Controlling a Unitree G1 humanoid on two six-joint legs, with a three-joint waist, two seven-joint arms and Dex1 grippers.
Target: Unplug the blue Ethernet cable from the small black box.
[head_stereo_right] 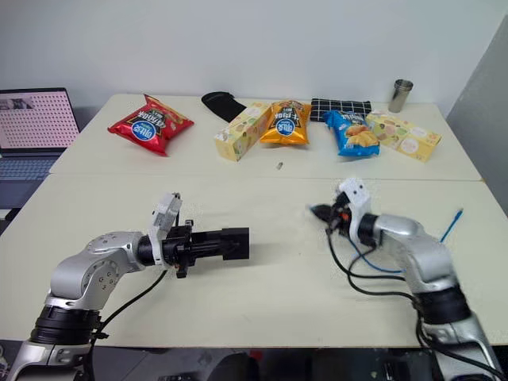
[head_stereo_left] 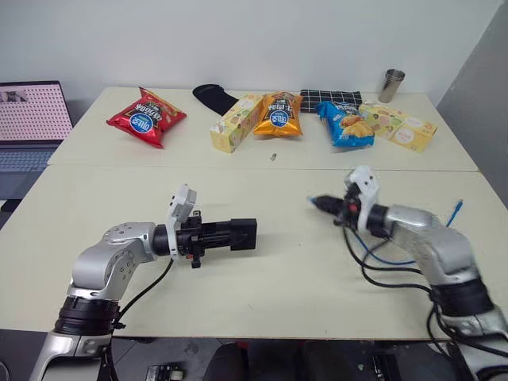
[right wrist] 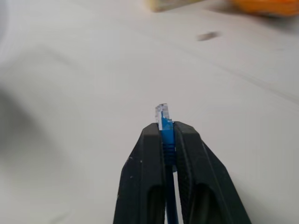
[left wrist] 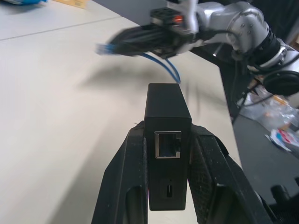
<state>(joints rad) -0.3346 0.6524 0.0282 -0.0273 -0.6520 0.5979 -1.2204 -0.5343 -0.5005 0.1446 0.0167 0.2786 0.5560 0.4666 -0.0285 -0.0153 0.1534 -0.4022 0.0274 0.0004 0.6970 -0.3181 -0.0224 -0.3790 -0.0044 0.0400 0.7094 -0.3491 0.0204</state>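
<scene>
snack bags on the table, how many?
3, far side of the table: red bag on the left, orange bag in the middle, blue bag to its right. None look hidden.

Right gripper [left wrist: 140,41] motion-blurred; blue Ethernet cable [right wrist: 167,135] held between its fingers, plug sticking out past the tips.

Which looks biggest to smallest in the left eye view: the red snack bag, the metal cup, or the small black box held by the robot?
1. Red crinkly snack bag, clearly largest.
2. Small matte-black box in the left gripper; it sits nearer the camera, so its rank over the cup is unsure.
3. Shiny metal cup.
</scene>
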